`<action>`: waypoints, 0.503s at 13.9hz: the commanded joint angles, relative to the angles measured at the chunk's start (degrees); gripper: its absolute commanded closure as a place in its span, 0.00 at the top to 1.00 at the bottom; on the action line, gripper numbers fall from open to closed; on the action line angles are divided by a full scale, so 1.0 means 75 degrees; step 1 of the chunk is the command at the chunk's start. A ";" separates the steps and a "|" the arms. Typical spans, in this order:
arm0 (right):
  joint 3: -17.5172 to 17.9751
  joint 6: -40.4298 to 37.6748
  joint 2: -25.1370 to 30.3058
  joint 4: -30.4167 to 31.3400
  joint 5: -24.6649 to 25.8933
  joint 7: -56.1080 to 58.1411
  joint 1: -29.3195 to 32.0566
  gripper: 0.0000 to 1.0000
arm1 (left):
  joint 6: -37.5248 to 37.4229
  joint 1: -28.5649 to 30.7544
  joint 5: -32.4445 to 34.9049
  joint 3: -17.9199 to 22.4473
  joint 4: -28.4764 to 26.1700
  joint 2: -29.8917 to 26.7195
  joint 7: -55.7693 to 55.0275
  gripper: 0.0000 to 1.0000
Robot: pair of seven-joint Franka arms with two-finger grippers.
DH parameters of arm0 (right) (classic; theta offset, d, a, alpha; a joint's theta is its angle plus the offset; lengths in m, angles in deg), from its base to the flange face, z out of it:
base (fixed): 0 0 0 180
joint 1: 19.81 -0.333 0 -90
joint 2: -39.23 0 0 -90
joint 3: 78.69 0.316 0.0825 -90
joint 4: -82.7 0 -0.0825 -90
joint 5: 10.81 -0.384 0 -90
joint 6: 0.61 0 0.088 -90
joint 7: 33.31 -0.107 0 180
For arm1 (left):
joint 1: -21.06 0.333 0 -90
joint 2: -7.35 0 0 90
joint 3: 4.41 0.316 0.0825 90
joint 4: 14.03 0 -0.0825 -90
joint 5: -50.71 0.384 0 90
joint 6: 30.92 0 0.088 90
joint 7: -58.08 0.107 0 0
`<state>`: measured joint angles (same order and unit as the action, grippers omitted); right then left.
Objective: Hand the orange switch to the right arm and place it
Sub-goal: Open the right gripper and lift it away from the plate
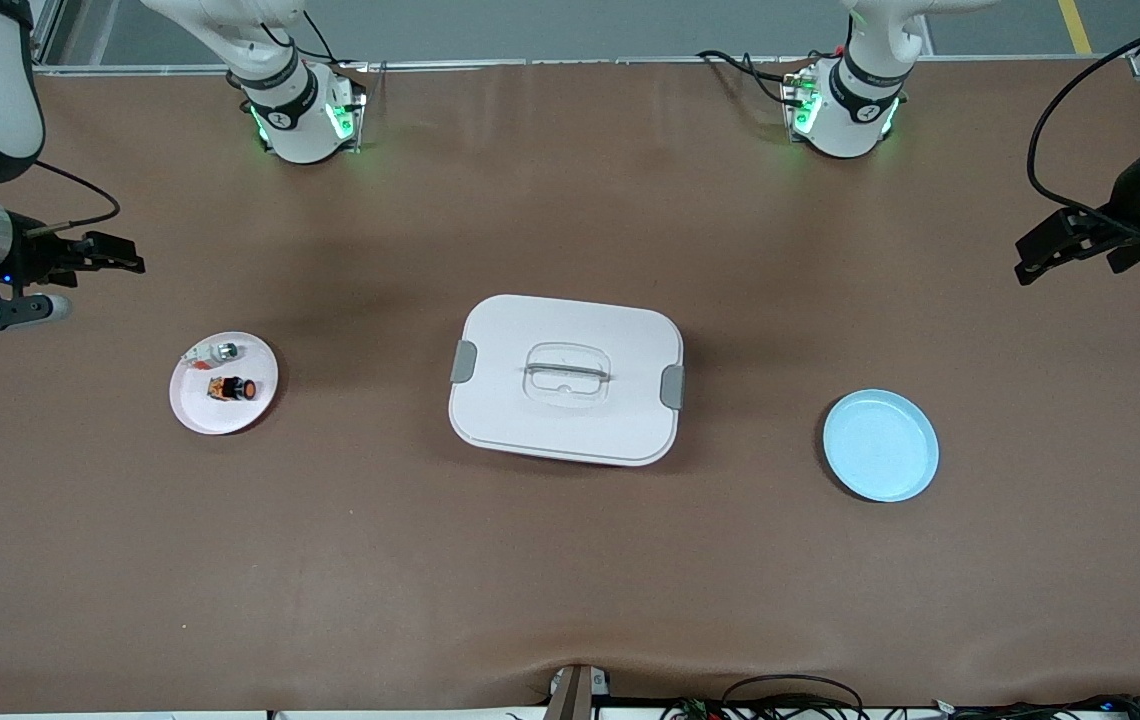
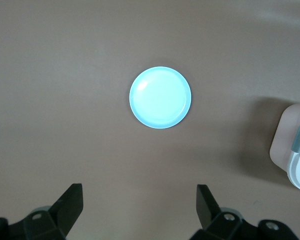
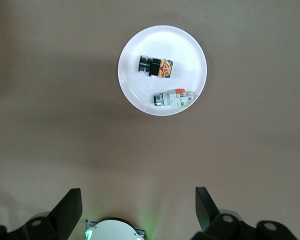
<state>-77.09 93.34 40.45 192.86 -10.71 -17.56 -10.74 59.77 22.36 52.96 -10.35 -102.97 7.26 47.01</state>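
A robot lab, two white robot arm bases (image 1: 295, 110) bolted at the top of a big brown table (image 1: 570, 560), green lights glowing, black cables (image 1: 790, 695) along the bottom edge, grey floor up top.

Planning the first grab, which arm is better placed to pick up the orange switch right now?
Right. The right gripper hangs open near the pink plate holding the orange switch; the left gripper waits open near the blue plate.

Glossy blue plate (image 1: 880, 445), matt brown table (image 1: 570, 560), smooth plastic lid (image 1: 566, 378).
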 commanded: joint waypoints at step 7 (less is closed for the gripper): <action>-0.0002 -0.1113 -0.0514 -0.2006 0.0117 -0.1491 -0.0636 1.00 | 0.0073 -0.0010 -0.0125 0.0031 -0.0129 -0.0211 0.0186 1.00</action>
<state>-76.92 86.49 38.96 181.38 -10.71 -27.46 -15.33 59.92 22.35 52.96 -10.35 -102.96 7.23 47.01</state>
